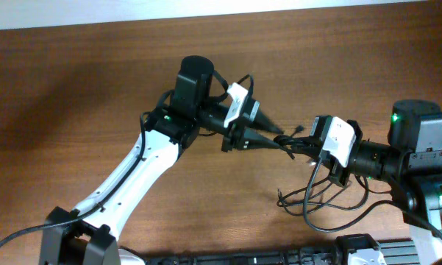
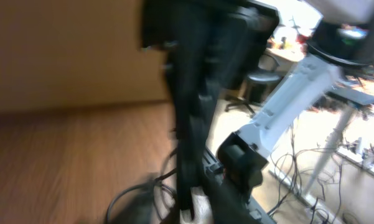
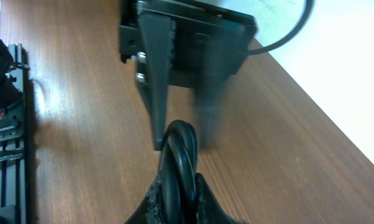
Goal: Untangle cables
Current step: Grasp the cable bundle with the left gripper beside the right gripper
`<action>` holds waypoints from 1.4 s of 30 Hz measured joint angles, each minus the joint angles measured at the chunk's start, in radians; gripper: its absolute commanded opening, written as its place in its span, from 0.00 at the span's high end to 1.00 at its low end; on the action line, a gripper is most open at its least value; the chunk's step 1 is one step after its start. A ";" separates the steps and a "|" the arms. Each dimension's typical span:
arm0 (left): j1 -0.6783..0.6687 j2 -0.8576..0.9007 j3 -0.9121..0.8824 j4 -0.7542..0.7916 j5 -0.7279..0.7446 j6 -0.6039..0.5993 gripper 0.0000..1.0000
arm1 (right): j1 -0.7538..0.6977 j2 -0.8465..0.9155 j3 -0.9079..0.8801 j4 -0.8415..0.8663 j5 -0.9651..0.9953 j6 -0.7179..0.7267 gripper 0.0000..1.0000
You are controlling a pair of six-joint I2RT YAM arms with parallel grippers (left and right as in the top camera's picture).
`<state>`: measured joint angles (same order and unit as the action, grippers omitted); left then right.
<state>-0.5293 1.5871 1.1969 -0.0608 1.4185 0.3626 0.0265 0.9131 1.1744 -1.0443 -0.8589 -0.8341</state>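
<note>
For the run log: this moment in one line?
left end effector: open near cables | right end effector: shut on cables | loose loops on table

The table [image 1: 73, 81] was seen in brown wood, with thin darker lines running along it. The cables [image 3: 177, 155] were coloured black. The left arm [image 1: 132, 171] was painted white, with black parts at its joints. A small green light [image 1: 396, 118] was lit on the grey right arm [image 1: 426, 136]. The wall [image 1: 206, 7] was coloured white.
</note>
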 measured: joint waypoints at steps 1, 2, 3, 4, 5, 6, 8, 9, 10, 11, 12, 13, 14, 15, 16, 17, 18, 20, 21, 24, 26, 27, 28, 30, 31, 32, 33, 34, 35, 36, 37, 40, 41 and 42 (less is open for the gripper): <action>0.000 -0.002 0.000 0.001 -0.039 -0.045 0.54 | 0.000 0.000 0.000 0.000 0.000 0.000 0.96; 0.000 -0.003 0.000 0.002 -0.068 -0.086 0.59 | 0.000 0.000 0.000 0.002 0.004 0.001 0.96; 0.001 -0.005 0.000 0.002 -0.086 -0.124 0.65 | 0.000 0.000 0.000 0.011 0.012 0.013 0.96; 0.002 -0.006 0.000 0.002 -0.101 -0.166 0.67 | 0.000 0.000 0.000 0.030 0.024 0.036 0.96; 0.005 -0.008 0.000 0.003 -0.111 -0.208 0.68 | 0.001 0.000 0.000 0.053 0.038 0.070 0.96; 0.009 -0.010 0.000 0.005 -0.121 -0.254 0.67 | 0.001 0.001 0.000 0.082 0.058 0.115 0.96; 0.027 -0.011 0.000 0.006 -0.143 -0.357 0.54 | 0.001 0.000 0.000 0.140 0.094 0.213 0.96; 0.038 -0.011 0.000 0.006 -0.152 -0.412 0.42 | 0.001 0.000 0.000 0.172 0.115 0.271 0.96; 0.049 -0.011 0.000 0.006 -0.161 -0.499 0.35 | 0.001 0.000 0.000 0.210 0.140 0.342 0.96; 0.055 -0.011 0.001 0.006 -0.165 -0.537 0.28 | 0.001 0.000 0.000 0.238 0.158 0.397 0.96; 0.058 -0.011 0.002 0.006 -0.171 -0.624 0.27 | 0.001 0.000 0.000 0.276 0.182 0.472 0.96; 0.057 -0.011 0.002 0.006 -0.175 -0.679 0.29 | 0.001 0.000 0.000 0.304 0.203 0.544 0.96; 0.055 -0.011 0.002 0.010 -0.176 -0.723 0.31 | 0.001 0.000 -0.001 0.328 0.213 0.591 0.96; 0.052 -0.011 0.002 0.034 -0.178 -0.771 0.34 | 0.001 0.001 0.000 0.357 0.226 0.655 0.96; 0.050 -0.011 0.002 0.070 -0.179 -0.815 0.33 | 0.001 0.001 0.000 0.381 0.236 0.719 0.96; 0.047 -0.011 0.002 0.116 -0.180 -0.863 0.33 | 0.001 0.002 0.000 0.399 0.243 0.782 0.96; 0.044 -0.011 0.004 0.179 -0.183 -0.926 0.31 | 0.001 0.003 0.000 0.414 0.250 0.850 0.96; 0.041 -0.013 0.007 0.270 -0.202 -1.059 0.18 | 0.001 0.011 0.000 0.441 0.256 0.956 0.96; 0.040 -0.013 0.009 0.302 -0.221 -1.131 0.18 | 0.001 0.017 0.000 0.451 0.258 0.999 0.96; 0.040 -0.014 0.011 0.349 -0.284 -1.356 0.18 | 0.001 0.045 -0.001 0.467 0.261 1.111 0.96; 0.039 -0.014 0.011 0.371 -0.332 -1.476 0.18 | 0.001 0.069 0.000 0.470 0.261 1.177 0.96; 0.036 -0.014 0.011 0.381 -0.352 -1.513 0.19 | 0.001 0.076 0.000 0.470 0.261 1.197 0.96; 0.031 -0.014 0.011 0.384 -0.374 -1.548 0.21 | 0.001 0.085 0.000 0.476 0.262 1.221 0.96; 0.010 -0.014 0.011 0.384 -0.407 -1.606 0.22 | 0.001 0.099 -0.001 0.507 0.265 1.278 0.96; -0.003 -0.014 0.011 0.385 -0.422 -1.642 0.20 | 0.001 0.102 -0.001 0.523 0.267 1.301 0.96; -0.012 -0.014 0.011 0.386 -0.432 -1.677 0.19 | 0.001 0.103 -0.001 0.541 0.269 1.319 0.96; -0.021 -0.014 0.011 0.386 -0.443 -1.712 0.19 | 0.001 0.103 -0.001 0.562 0.271 1.339 0.96; -0.028 -0.014 0.011 0.386 -0.452 -1.748 0.19 | 0.001 0.103 -0.001 0.580 0.276 1.358 0.96; -0.033 -0.014 0.011 0.387 -0.464 -1.794 0.20 | 0.001 0.103 -0.001 0.596 0.286 1.384 0.96; -0.035 -0.014 0.011 0.387 -0.475 -1.830 0.21 | 0.001 0.103 -0.001 0.602 0.293 1.401 0.96; -0.035 -0.014 0.011 0.387 -0.488 -1.864 0.22 | 0.001 0.103 -0.001 0.604 0.298 1.419 0.96; -0.035 -0.014 0.011 0.388 -0.523 -1.933 0.23 | 0.001 0.103 -0.001 0.604 0.307 1.446 0.96; -0.035 -0.014 0.011 0.391 -0.535 -1.946 0.24 | 0.001 0.103 -0.001 0.604 0.309 1.453 0.96; -0.035 -0.014 0.011 0.395 -0.547 -1.958 0.25 | 0.001 0.103 -0.001 0.605 0.309 1.463 0.96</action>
<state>-0.5648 1.5726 1.2076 0.3344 0.8711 -1.5951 0.0273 1.0164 1.1736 -0.4397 -0.5495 0.6289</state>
